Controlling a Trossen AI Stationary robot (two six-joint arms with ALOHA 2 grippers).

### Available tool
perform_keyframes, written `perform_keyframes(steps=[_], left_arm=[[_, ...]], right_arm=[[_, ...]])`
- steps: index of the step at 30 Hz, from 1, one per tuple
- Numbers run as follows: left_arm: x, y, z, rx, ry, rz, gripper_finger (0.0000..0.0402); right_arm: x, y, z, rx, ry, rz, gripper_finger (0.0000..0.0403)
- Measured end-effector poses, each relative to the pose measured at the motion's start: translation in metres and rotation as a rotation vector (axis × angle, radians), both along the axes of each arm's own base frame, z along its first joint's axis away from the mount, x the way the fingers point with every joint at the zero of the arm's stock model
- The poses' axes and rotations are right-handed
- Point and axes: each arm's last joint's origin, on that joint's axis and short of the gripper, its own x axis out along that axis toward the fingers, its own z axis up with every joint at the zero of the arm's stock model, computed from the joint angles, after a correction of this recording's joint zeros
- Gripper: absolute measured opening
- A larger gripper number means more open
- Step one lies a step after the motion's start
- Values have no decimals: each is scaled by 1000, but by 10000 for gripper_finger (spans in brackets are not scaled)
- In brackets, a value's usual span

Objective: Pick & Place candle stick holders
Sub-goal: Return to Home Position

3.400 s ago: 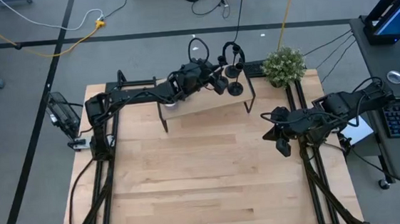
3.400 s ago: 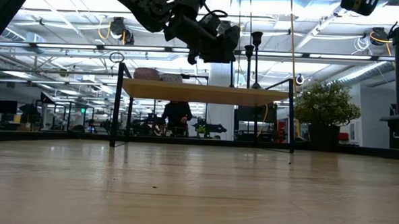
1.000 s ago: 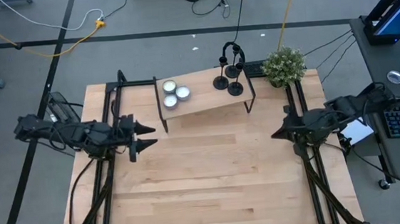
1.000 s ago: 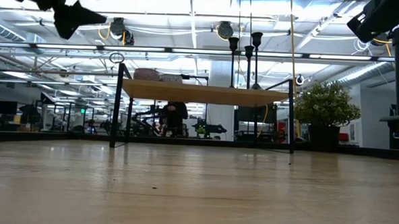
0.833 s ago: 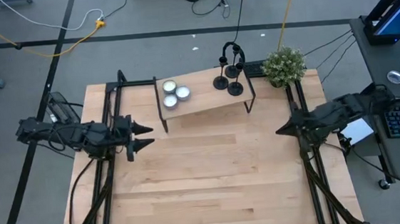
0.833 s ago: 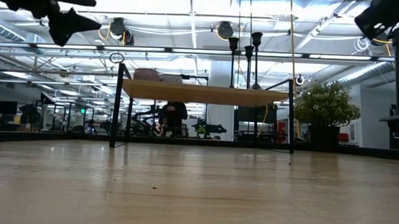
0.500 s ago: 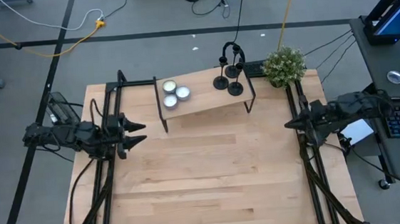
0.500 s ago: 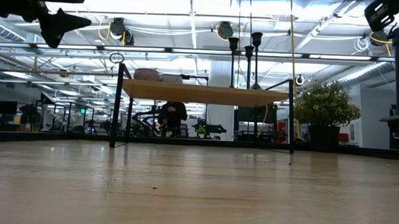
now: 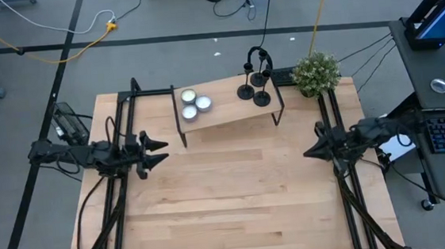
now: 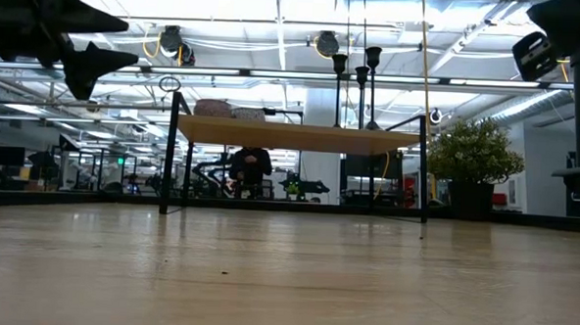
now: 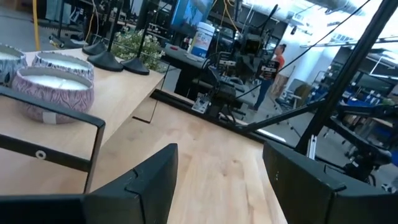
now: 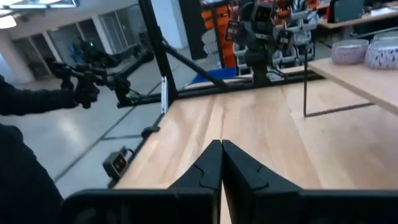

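Left gripper (image 9: 159,151): hangs over the left edge of the table (image 9: 237,211), fingers spread wide, nothing between them. Points inward across bare wood. Ahead of it and off toward the far side, the shelf (image 9: 230,114), long axis crosswise between the two arms, a little skewed. On the shelf end nearer this gripper, three pale candles (image 9: 193,103). At the other end, well apart from this gripper, the candle stick holders (image 9: 245,92): three, black, stems upright, bunched close; seemingly not touching one another, though hard to tell from above. Just past that end, a potted plant (image 9: 315,73) at the table's far right corner.

Right gripper (image 9: 310,151): hangs over the right edge, fingers pressed together, empty. Sits nearer the holders than its partner, with them ahead and off toward the far side.

Looks like placing finished, with only the pull-back to rest left. Calls for travel away from the shelf, so stems and shelf legs out of the path. Plenty of open board between the two tools; tightest room at the table edges under each arm.
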Motion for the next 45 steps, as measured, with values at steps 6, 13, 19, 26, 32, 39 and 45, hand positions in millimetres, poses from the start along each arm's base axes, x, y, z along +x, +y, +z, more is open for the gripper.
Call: perform_keyframes(steps=[6,13,19,26,32,39,45], left_arm=[[0,1,-3,48,20,31,244],[0,3,-5,90,52,95,244],[0,4,-10,93,101,100,244],[0,5,-14,99,140,145,244],[-1,7,-16,80,163,207,244],[-2,8,-21,57,204,229,244],[-3,8,-25,35,232,231,244]], right_arm=[[-3,-2,-7,-69,-29,-17,0],[-1,-4,-16,-86,-32,-96,0],[5,-1,-29,-80,-28,-95,0],[17,3,-53,-45,-92,-98,0],[20,4,-65,-61,-67,-97,0],[21,4,-69,-190,-80,-90,0],[21,4,-69,-221,-79,-88,0]])
